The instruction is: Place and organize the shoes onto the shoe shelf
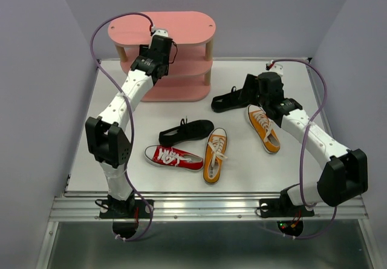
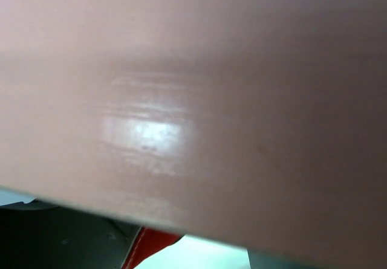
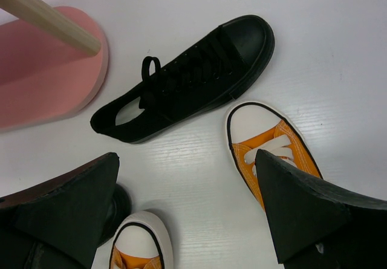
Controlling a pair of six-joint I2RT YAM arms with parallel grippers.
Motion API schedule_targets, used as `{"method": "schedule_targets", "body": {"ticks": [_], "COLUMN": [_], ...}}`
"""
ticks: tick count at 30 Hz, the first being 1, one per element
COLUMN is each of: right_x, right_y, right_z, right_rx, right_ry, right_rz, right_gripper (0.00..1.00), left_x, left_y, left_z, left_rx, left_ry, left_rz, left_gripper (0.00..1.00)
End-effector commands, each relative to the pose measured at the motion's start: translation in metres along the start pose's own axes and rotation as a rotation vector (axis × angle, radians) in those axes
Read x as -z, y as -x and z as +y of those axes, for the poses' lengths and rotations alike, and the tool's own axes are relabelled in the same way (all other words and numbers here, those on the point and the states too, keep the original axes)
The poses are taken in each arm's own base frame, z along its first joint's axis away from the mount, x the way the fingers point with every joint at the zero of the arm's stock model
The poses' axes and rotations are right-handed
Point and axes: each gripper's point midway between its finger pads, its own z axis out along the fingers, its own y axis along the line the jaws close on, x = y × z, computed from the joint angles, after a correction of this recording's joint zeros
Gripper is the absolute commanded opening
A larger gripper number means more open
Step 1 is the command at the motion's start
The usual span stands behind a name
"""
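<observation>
Shoe sorting with one arm at the shelf and the other poised over the desk. The shoe shelf (image 1: 181,27) stands at the far edge of the desk (image 1: 254,175), left of its middle. The left hand (image 1: 158,46) is reached in under the top board at the shelf's left part. Its fingers are partly open there; whether they are opening or closing cannot be told. In the left wrist view a pink board fills nearly the whole field. A patch of red (image 2: 151,248) at the lower edge is judged to be a shoe brought to a tier; whether it is gripped cannot be told.

The right hand (image 3: 186,160) is held wide open and empty, right of the middle toward the far edge. Below it lie a black shoe (image 3: 187,81), just beside the shelf's right end, and an orange shoe (image 3: 266,154). The wide opening is judged to suit a grasp across the black shoe's width.

A second black shoe (image 1: 184,131), a red shoe (image 1: 173,158) and a second orange shoe (image 1: 215,154) lie clustered at the desk's middle. The pairs are split, so matching by colour is judged necessary.
</observation>
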Motion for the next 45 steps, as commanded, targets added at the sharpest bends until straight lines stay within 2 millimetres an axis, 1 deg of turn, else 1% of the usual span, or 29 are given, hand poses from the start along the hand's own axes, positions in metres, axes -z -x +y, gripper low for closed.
{"method": "schedule_targets", "body": {"ticks": [1,6,8,9,10,12,13,14,15,16,18,19,21,23,24,25,29,30,31,32,33,35,36,38,39,40,41,42,45], "right_x": [0.007,0.005,0.004,0.004,0.003,0.002,0.001,0.001,0.000,-0.001,-0.001,-0.002,-0.001,-0.001,-0.002,-0.002,-0.002,-0.002,-0.002,-0.002,-0.002,-0.002,-0.002,-0.002,-0.002,-0.002,-0.002,-0.002,-0.002], "right_y": [0.012,0.011,0.011,0.011,0.010,0.009,0.008,0.007,0.006,0.005,0.005,0.005,0.006,0.005,0.005,0.005,0.003,0.003,0.003,0.003,0.003,0.003,0.003,0.001,0.002,0.001,0.001,0.001,0.001], "right_z": [0.008,0.010,0.010,0.010,0.009,0.009,0.010,0.010,0.010,0.010,0.010,0.010,0.011,0.010,0.010,0.010,0.011,0.011,0.011,0.011,0.011,0.010,0.011,0.010,0.011,0.011,0.011,0.010,0.010], "right_rx": [-0.024,-0.024,-0.024,-0.024,-0.023,-0.022,-0.021,-0.021,-0.019,-0.018,-0.021,-0.021,-0.022,-0.021,-0.021,-0.021,-0.022,-0.024,-0.024,-0.024,-0.024,-0.024,-0.025,-0.026,-0.027,-0.027,-0.026,-0.026,-0.024], "right_ry": [0.029,0.031,0.031,0.030,0.028,0.027,0.028,0.029,0.027,0.028,0.029,0.029,0.030,0.028,0.026,0.027,0.031,0.030,0.030,0.030,0.030,0.028,0.030,0.030,0.032,0.032,0.032,0.031,0.030], "right_rz": [-0.031,-0.025,-0.025,-0.023,-0.022,-0.018,-0.016,-0.014,-0.010,-0.006,-0.004,-0.004,-0.007,-0.006,-0.006,-0.007,0.002,0.000,0.001,0.000,0.000,0.000,0.001,0.004,0.003,0.007,0.006,0.005,0.004], "right_gripper": [1.00,1.00,1.00,1.00,1.00,1.00,1.00,1.00,1.00,1.00,1.00,1.00,1.00,1.00,1.00,1.00,1.00,1.00,1.00,1.00,1.00,1.00,1.00,1.00,1.00,1.00,1.00,1.00,1.00], "left_x": [0.024,0.036,0.037,0.042,0.040,0.046,0.044,0.045,0.049,0.048,0.052,0.052,0.055,0.054,0.056,0.055,0.060,0.063,0.067,0.067,0.069,0.071,0.070,0.065,0.065,0.060,0.058,0.058,0.052], "left_y": [0.046,0.045,0.038,0.038,0.031,0.031,0.024,0.022,0.026,0.021,0.024,0.020,0.022,0.014,0.016,0.012,0.009,0.008,0.011,0.008,0.009,0.007,0.004,-0.007,-0.006,-0.015,-0.017,-0.015,-0.019], "left_z": [0.012,0.013,0.010,0.013,0.013,0.017,0.018,0.019,0.023,0.024,0.027,0.027,0.031,0.031,0.033,0.032,0.035,0.037,0.039,0.040,0.041,0.042,0.042,0.041,0.042,0.041,0.041,0.041,0.038], "left_rx": [0.088,0.092,0.092,0.099,0.095,0.112,0.107,0.110,0.124,0.119,0.132,0.125,0.133,0.124,0.131,0.127,0.144,0.153,0.165,0.167,0.183,0.207,0.208,0.219,0.233,0.235,0.242,0.252,0.259], "left_ry": [-0.004,-0.045,-0.061,-0.064,-0.061,-0.060,-0.051,-0.048,-0.045,-0.038,-0.035,-0.031,-0.027,-0.021,-0.023,-0.026,-0.031,-0.031,-0.033,-0.035,-0.037,-0.058,-0.063,-0.066,-0.069,-0.074,-0.077,-0.086,-0.094], "left_rz": [-0.113,-0.107,-0.092,-0.098,-0.085,-0.097,-0.087,-0.090,-0.113,-0.106,-0.125,-0.121,-0.140,-0.132,-0.141,-0.137,-0.144,-0.151,-0.165,-0.164,-0.174,-0.183,-0.181,-0.160,-0.170,-0.153,-0.156,-0.170,-0.176], "left_gripper": [0.69,0.69,0.69,0.69,0.69,0.69,0.68,0.68,0.67,0.66,0.65,0.65,0.64,0.64,0.64,0.64,0.64,0.65,0.66,0.69,0.75,0.89,0.90,0.91,0.91,0.91,0.90,0.88,0.77]}}
